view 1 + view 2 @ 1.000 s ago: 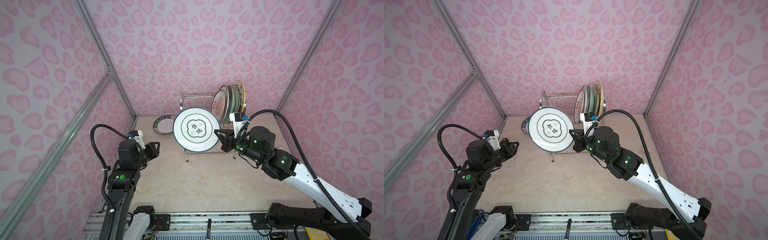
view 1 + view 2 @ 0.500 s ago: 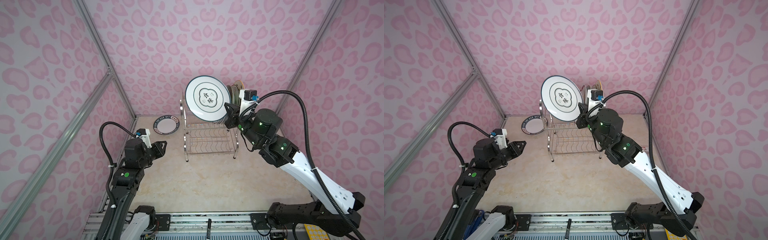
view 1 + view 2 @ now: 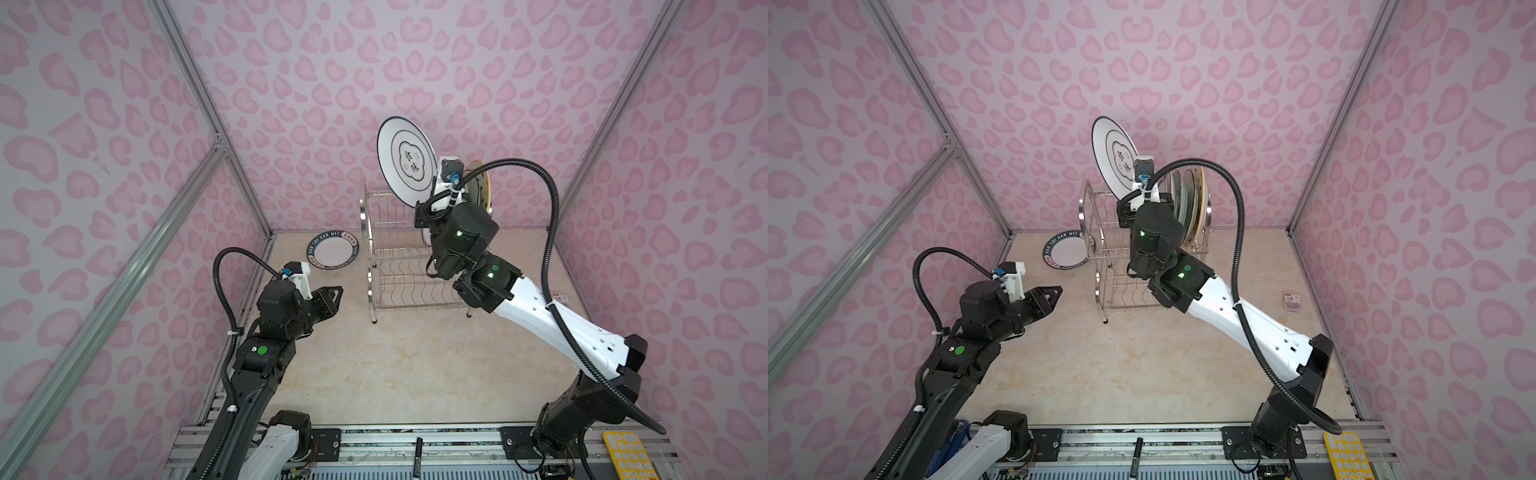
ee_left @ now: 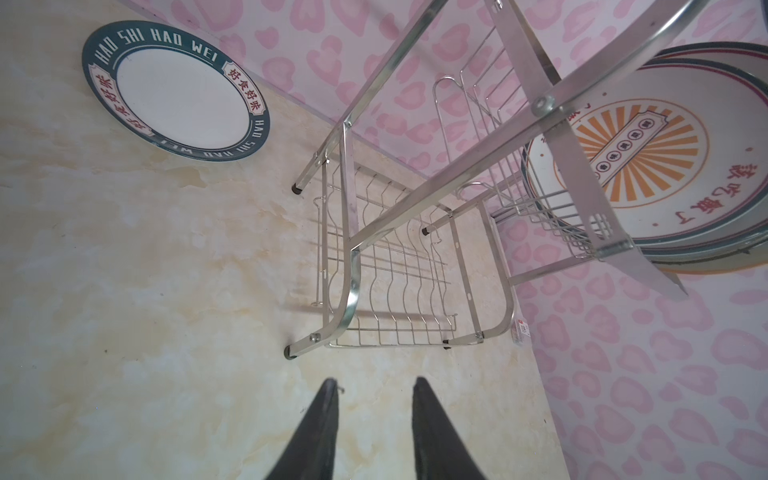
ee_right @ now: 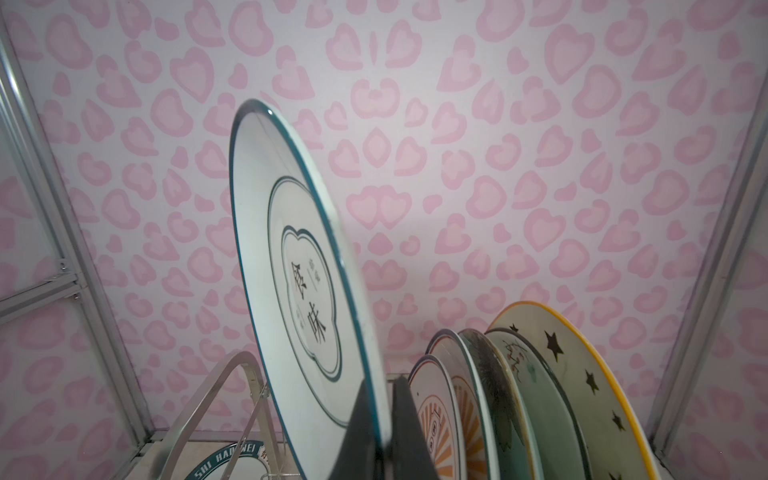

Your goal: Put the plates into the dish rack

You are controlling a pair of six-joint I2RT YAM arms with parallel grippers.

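Observation:
My right gripper [image 5: 384, 382] is shut on the lower rim of the black-ringed white plate [image 3: 405, 160], which stands on edge above the upper tier of the dish rack [image 3: 368, 232]. Several plates [image 5: 582, 374] stand in that tier's right end, just right of the held one. In both top views the navy-lettered plate [image 3: 1067, 251] lies flat on the table, left of the rack. My left gripper [image 4: 374, 384] hovers open and empty over the table, to the left of the rack's left feet. The wrist camera hides the right fingertips in both top views.
A small red-and-white tag [image 3: 1292, 300] lies on the table right of the rack. A black marker [image 3: 417, 449] and a yellow pad [image 3: 627, 457] sit on the front rail. Pink patterned walls and aluminium posts close in three sides.
The right gripper has lifted the black-ringed plate from in front of the rack to above its upper tier, turning it edge-on. The left arm has moved a little toward the rack.

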